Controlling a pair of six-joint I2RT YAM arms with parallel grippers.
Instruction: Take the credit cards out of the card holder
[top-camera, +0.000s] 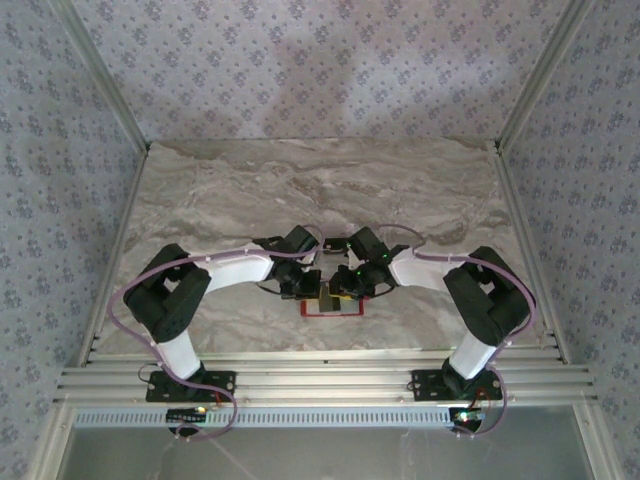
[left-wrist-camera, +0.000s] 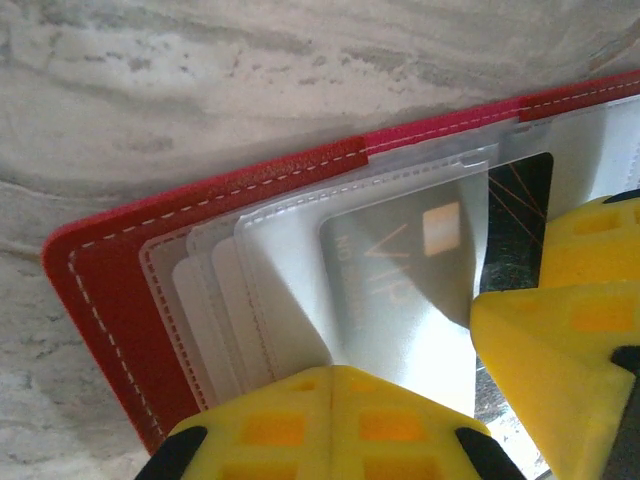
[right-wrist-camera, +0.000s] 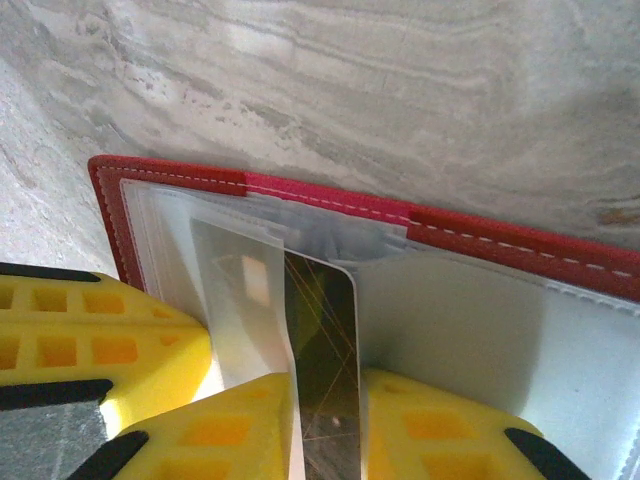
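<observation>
The red card holder (top-camera: 333, 311) (left-wrist-camera: 110, 290) (right-wrist-camera: 180, 175) lies open on the table between both arms. Its clear sleeves fan out. My left gripper (top-camera: 308, 290) (left-wrist-camera: 335, 375) is shut, pinching one clear sleeve that holds a dark credit card marked VIP (left-wrist-camera: 400, 270) (right-wrist-camera: 240, 290). Part of that card, with thin gold lines (left-wrist-camera: 522, 215) (right-wrist-camera: 322, 340), sticks out of the sleeve. My right gripper (top-camera: 342, 290) (right-wrist-camera: 325, 385) straddles the dark card, one yellow finger on each side, with a narrow gap left. The right fingers (left-wrist-camera: 545, 340) sit close beside the left ones.
The marble table (top-camera: 320, 190) stretches away behind the holder. Patterned walls with metal posts (top-camera: 110, 90) close in the sides and back. Aluminium rails (top-camera: 320, 385) carry the arm bases at the near edge.
</observation>
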